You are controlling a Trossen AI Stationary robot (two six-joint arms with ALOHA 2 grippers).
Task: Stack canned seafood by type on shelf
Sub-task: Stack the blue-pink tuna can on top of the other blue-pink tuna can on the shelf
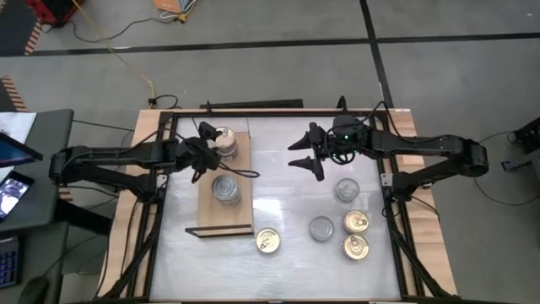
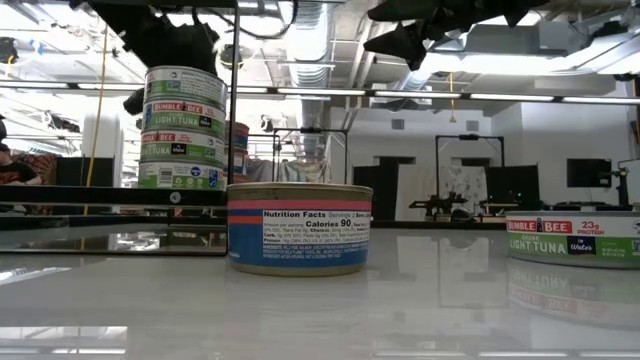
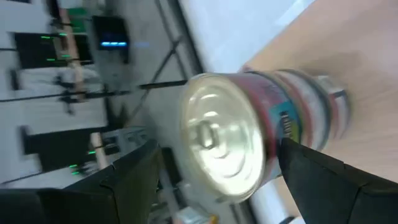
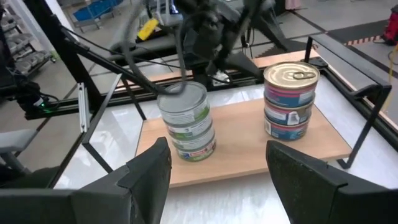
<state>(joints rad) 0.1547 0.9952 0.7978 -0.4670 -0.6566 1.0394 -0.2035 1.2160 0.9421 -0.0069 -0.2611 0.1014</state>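
The shelf [image 1: 213,207] is a tan board at the table's left. On its far end stands a stack of gold-topped tins [image 1: 224,138] [image 4: 291,99] with pink and teal labels. Nearer on the board stands a stack of silver-topped, green-labelled tins [image 1: 226,191] [image 4: 186,121]. My left gripper [image 1: 207,150] [image 3: 217,152] is open just left of the gold stack, one finger on either side of its top tin [image 3: 230,137], touching nothing that I can see. My right gripper [image 1: 308,157] [image 4: 217,155] hangs open above the table's middle, facing the shelf.
Loose tins lie on the white tabletop: a gold one [image 1: 268,242] by the shelf's near end, a silver one [image 1: 321,228], two gold ones [image 1: 356,222] [image 1: 356,247] and a silver one [image 1: 347,189] at the right. Wooden side rails [image 1: 126,219] bound the table.
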